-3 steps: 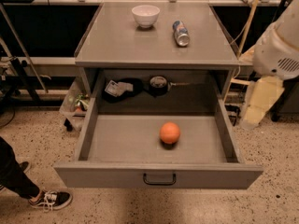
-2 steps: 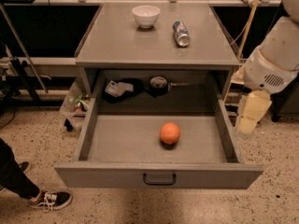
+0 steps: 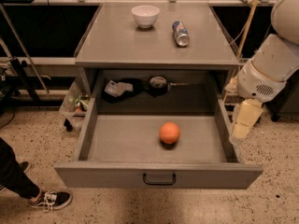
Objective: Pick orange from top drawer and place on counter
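Observation:
The orange [image 3: 169, 133] lies on the floor of the open top drawer [image 3: 107, 174], a little right of its middle. The drawer is pulled far out and its dark handle [image 3: 159, 179] faces me. The counter [image 3: 140, 43] is the grey cabinet top behind it. My gripper [image 3: 241, 127] hangs at the end of the white arm [image 3: 268, 64], pointing down just outside the drawer's right wall, level with the orange and well to its right. It holds nothing that I can see.
A white bowl [image 3: 145, 16] and a silver-blue can [image 3: 181, 33] are on the counter, the can on its side. Dark clutter [image 3: 135, 87] lies in the back of the drawer. A person's leg and shoe [image 3: 44, 199] are at the lower left. Shelving stands behind.
The arm has swung left and down, bringing the gripper closer to the drawer's right wall. The orange and the drawer have not moved.

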You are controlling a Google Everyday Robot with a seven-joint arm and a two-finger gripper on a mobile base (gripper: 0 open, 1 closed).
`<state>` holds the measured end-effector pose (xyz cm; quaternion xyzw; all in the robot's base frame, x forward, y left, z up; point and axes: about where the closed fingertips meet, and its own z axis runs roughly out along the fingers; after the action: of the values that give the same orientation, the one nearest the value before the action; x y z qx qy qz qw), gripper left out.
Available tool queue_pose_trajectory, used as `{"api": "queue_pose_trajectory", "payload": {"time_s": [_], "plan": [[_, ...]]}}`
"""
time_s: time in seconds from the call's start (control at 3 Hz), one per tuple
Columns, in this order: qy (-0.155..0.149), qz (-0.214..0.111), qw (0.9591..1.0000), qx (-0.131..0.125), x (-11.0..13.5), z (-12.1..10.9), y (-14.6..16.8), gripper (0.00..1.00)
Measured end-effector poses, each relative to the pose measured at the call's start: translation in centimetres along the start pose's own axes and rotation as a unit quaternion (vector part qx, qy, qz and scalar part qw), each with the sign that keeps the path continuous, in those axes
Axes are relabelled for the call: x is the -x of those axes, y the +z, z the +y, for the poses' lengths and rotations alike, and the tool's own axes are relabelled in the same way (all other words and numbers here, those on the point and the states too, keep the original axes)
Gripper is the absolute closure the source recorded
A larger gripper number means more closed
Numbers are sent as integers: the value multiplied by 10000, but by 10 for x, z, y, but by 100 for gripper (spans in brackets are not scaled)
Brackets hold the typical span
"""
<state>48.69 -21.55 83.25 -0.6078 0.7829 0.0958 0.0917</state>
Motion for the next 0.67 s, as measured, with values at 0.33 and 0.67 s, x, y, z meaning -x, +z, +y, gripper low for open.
{"api": "queue_pose_trajectory", "payload": {"time_s": [0.33, 0.67], "plan": [[-267, -662, 9974, 44, 19, -10, 17, 0], [-810, -1837, 9796, -94, 75, -38, 23, 0]]}}
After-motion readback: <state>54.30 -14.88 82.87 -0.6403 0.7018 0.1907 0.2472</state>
